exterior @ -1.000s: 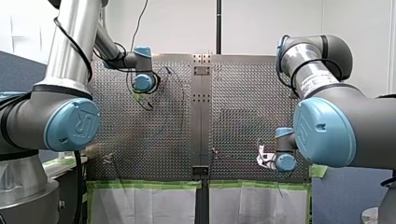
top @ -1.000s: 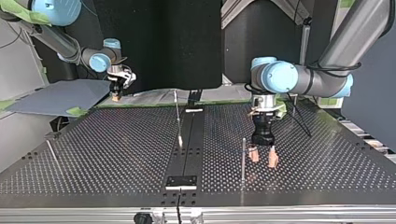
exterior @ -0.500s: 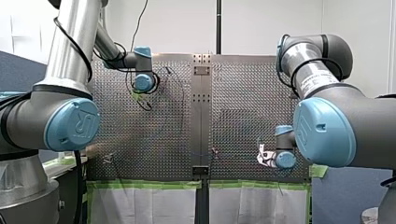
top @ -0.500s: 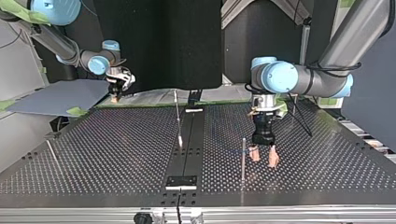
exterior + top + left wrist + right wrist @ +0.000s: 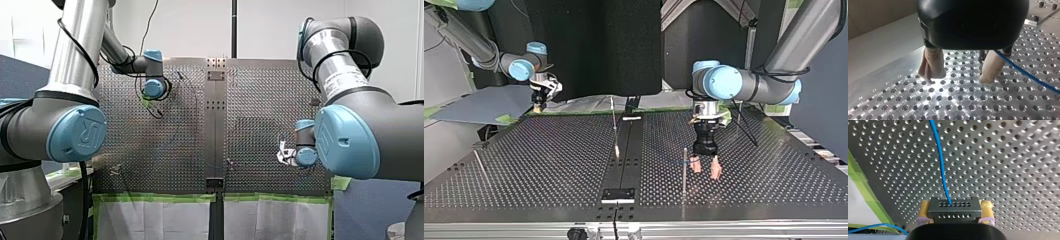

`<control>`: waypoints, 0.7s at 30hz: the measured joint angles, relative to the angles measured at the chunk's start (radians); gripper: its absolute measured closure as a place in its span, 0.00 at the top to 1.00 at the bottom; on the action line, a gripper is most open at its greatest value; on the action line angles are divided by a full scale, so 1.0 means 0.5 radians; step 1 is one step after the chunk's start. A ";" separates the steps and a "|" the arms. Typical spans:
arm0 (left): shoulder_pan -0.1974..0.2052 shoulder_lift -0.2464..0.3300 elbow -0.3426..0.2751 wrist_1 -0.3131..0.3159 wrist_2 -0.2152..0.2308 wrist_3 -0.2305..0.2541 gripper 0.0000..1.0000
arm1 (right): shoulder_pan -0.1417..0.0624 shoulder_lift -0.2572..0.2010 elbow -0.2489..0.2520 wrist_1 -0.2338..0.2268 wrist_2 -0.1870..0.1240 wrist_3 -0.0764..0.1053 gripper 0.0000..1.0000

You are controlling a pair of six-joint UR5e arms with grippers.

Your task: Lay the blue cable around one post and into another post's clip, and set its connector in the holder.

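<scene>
Right jaws clamped on the black connector [image 5: 954, 207], held clear of the desk [image 5: 549, 160] so the blue cable [image 5: 940, 162] trails free; left jaws apart, tips low beside a post [image 5: 684, 170], cable passing just beside them, likely ready to guide it.

Thin blue cable [image 5: 941, 162] runs from a black, hole-dotted connector [image 5: 954, 206] clamped in my right end effector [image 5: 955, 211].
</scene>
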 joint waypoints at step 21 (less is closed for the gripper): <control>-0.003 0.000 0.001 0.000 0.000 0.016 0.98 | -0.052 -0.430 -0.048 0.364 0.053 -0.133 0.18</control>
